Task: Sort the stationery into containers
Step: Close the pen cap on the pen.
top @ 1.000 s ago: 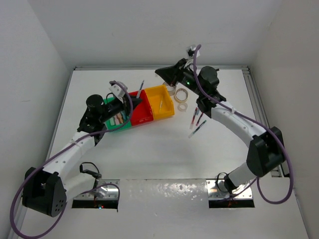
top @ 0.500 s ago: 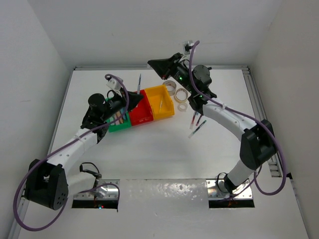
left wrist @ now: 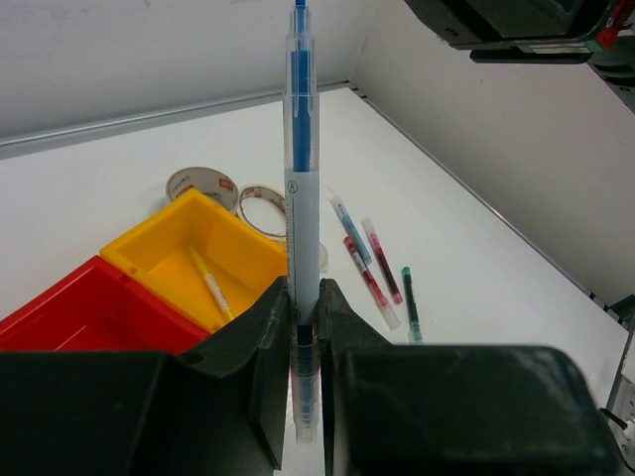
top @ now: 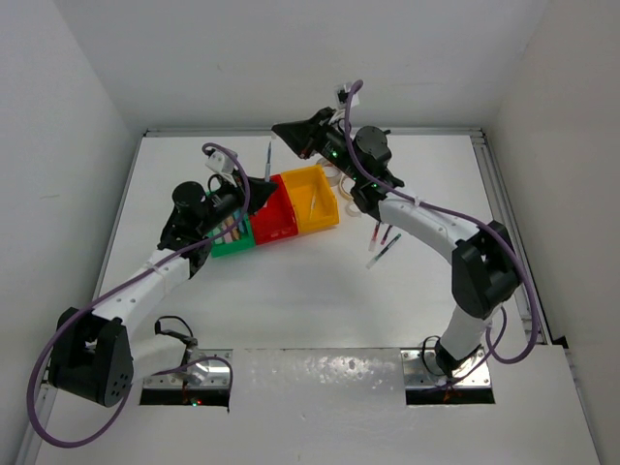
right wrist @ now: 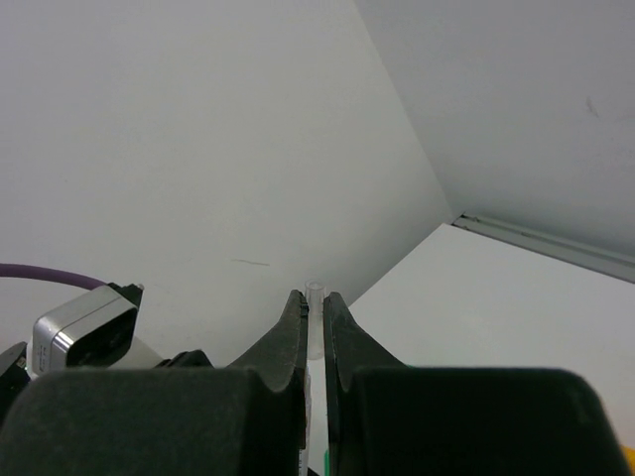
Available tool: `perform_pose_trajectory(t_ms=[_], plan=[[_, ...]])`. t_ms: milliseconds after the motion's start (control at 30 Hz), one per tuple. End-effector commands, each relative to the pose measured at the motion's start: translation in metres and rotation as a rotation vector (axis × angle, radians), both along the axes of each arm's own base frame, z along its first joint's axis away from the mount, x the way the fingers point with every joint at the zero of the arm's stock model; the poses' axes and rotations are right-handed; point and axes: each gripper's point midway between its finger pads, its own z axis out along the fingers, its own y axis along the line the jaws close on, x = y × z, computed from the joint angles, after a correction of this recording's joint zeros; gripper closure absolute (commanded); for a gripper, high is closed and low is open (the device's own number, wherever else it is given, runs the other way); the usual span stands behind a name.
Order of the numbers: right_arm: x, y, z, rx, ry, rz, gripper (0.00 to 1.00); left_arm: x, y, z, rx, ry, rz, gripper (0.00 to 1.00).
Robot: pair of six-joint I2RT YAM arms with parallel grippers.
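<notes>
While your left claw (left wrist: 304,302) is clenched on a slim, clear-barrelled blue pen (left wrist: 301,149) that stands upright just in front of the glossy yellow bin (left wrist: 164,260), your right claw (right wrist: 315,307) pinches a small translucent pen cap, raised beyond that bin's far side. A yellow pen (left wrist: 210,283) lies inside the bin. The red bin (left wrist: 69,312) adjoins its left wall, two tan tape rings (left wrist: 203,183) sit just beside its far wall, and slender pens (left wrist: 372,268) lie loose on the white surface (left wrist: 476,248) to its right

A clear blue pen (left wrist: 301,178) stands upright near the yellow bin (left wrist: 159,253) (a yellow pen (left wrist: 210,283) inside), tape rolls (left wrist: 203,184) and pens (left wrist: 372,263) beyond.
</notes>
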Motion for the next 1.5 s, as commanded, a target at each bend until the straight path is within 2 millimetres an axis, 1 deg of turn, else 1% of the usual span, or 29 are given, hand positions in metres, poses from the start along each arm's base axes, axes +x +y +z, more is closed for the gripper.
perform_pose_trajectory(t_ms=[0, 167, 367, 600, 700, 800, 900, 1067, 1367, 1467], plan=[[-0.001, 0.006, 0.027, 0.034, -0.066, 0.006, 1.0, 0.0, -0.004, 0.012, -0.024, -0.042, -0.003, 1.0], [-0.003, 0.015, 0.022, 0.037, -0.052, 0.027, 1.0, 0.001, -0.003, 0.011, -0.024, -0.038, 0.002, 1.0], [-0.005, 0.02, 0.014, 0.035, -0.025, 0.04, 1.0, 0.001, -0.002, 0.01, -0.024, -0.036, 0.008, 1.0], [-0.009, 0.019, 0.004, 0.025, 0.0, 0.045, 1.0, 0.0, 0.0, 0.008, -0.022, -0.029, 0.018, 1.0], [-0.01, 0.019, 0.004, 0.016, 0.0, 0.048, 1.0, 0.002, 0.002, 0.008, -0.021, -0.028, 0.034, 1.0], [-0.012, 0.019, -0.002, -0.001, 0.012, 0.058, 1.0, 0.002, 0.003, 0.008, -0.021, -0.027, 0.037, 1.0], [-0.016, 0.021, -0.013, -0.024, 0.037, 0.076, 1.0, 0.002, 0.004, 0.01, -0.02, -0.033, 0.04, 1.0], [-0.023, 0.026, -0.024, -0.026, 0.083, 0.184, 1.0, 0.001, 0.004, 0.011, -0.013, -0.045, 0.041, 1.0], [-0.025, 0.023, -0.041, -0.054, 0.113, 0.184, 1.0, -0.001, 0.005, 0.017, 0.003, -0.089, 0.039, 1.0], [-0.027, 0.025, -0.047, -0.071, 0.124, 0.202, 1.0, -0.001, 0.007, 0.018, 0.014, -0.103, 0.045, 1.0]])
